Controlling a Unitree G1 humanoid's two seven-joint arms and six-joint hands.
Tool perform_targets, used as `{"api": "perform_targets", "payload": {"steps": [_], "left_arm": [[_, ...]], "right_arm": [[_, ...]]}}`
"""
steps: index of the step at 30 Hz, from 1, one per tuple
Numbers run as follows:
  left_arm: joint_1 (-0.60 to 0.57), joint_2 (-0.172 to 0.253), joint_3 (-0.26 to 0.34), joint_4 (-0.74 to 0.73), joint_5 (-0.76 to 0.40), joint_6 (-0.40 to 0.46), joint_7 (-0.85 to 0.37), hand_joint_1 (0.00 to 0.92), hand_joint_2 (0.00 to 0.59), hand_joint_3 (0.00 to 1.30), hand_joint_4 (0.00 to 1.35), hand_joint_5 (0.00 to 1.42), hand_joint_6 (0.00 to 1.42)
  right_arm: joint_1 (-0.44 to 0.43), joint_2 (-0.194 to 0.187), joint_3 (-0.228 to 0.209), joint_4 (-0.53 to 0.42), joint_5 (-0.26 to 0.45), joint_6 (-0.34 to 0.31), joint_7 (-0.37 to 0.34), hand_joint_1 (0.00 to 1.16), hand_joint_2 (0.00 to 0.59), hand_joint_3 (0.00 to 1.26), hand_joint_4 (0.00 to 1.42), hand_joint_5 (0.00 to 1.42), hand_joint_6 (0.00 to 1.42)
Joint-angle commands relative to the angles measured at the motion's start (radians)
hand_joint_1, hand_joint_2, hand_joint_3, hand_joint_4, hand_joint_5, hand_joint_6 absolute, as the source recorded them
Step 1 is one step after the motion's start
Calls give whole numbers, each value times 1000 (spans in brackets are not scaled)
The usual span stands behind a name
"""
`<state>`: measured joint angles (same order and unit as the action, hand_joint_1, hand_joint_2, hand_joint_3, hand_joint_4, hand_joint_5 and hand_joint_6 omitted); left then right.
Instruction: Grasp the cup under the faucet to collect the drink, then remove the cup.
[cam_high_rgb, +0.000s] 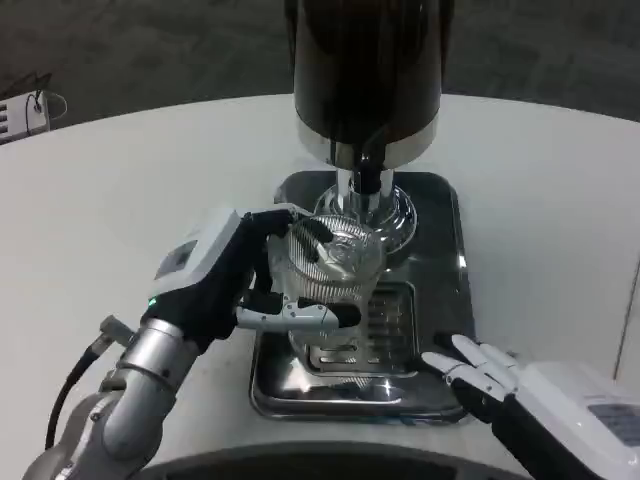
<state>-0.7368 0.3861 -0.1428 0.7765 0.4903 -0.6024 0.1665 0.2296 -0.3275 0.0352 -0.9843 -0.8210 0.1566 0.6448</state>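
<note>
Left hand holds the cup under the faucet

Nearest, at five o'clock, the right hand (490, 372) rests released, fingers apart, at the drip tray's (440, 300) corner. At centre the left hand (235, 275) grasps the clear ribbed cup (330, 265) over the tray's grate. At twelve o'clock the dispenser's faucet (368, 178) hangs just above the rim; the robot should keep the cup upright and centred beneath it.

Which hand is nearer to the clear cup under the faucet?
Left. The left hand wraps its fingers around the clear cup above the drip tray. The right hand rests apart from it, open at the tray's near right corner.
</note>
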Motion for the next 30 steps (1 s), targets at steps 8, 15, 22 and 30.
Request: {"api": "perform_targets", "payload": {"steps": [8, 15, 22, 30], "left_arm": [[-75, -12, -57, 46, 11, 5, -14, 587, 0, 822, 889, 1036, 1235], [-85, -3, -73, 58, 4, 17, -55, 316, 25, 660, 625, 842, 1037], [-89, 12, -69, 60, 3, 27, -62, 192, 16, 548, 404, 619, 819], [-90, 22, -60, 65, -6, 18, -55, 125, 0, 445, 294, 516, 719]], "right_arm": [[14, -9, -20, -9, 21, -14, -12, 517, 478, 134, 0, 26, 31], [15, -8, -18, -3, 24, -12, -15, 517, 478, 134, 0, 26, 41], [7, -7, -15, 8, 29, -11, -19, 517, 478, 134, 0, 26, 45], [-9, -9, -12, 22, 32, -10, -20, 517, 478, 140, 0, 26, 47]]}}
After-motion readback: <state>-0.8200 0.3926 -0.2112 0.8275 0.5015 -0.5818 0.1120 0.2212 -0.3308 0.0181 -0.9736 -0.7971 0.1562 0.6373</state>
